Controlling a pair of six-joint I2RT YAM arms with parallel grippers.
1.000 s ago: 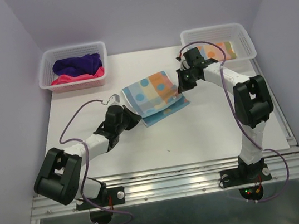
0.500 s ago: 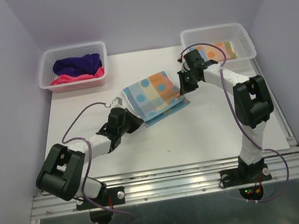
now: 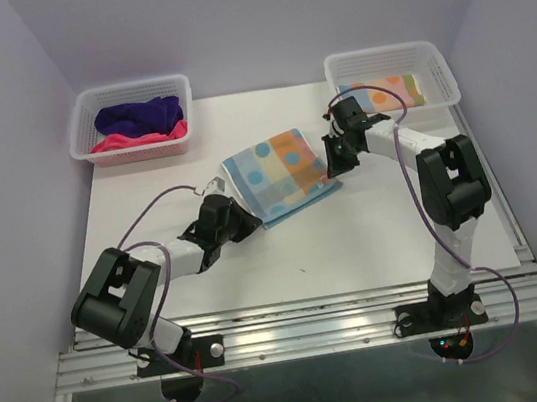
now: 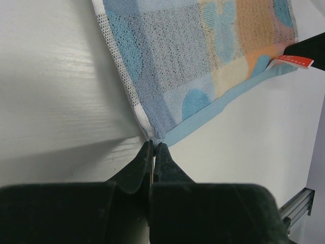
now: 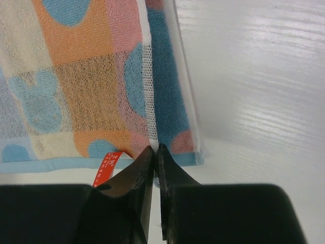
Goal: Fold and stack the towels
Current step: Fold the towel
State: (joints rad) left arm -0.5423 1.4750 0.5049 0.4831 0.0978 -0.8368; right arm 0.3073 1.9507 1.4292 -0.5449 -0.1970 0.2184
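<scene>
The spotted towel (image 3: 279,171) lies lengthwise between both arms: left fingers (image 4: 139,166) pinch its near corner, right fingers (image 5: 143,170), almost pressed together, meet its right edge, grip uncertain.

I count four towels: one spotted towel (image 3: 280,174) between my left claw (image 4: 154,145) and right claw (image 5: 155,148), one folded spotted towel (image 3: 389,92) beyond the right claw, and one purple towel (image 3: 134,113) and one pink towel (image 3: 128,140) beyond the left. Two white baskets: a left basket (image 3: 140,152) and a right basket (image 3: 442,74). Two claws. One red tag (image 5: 104,165).
</scene>
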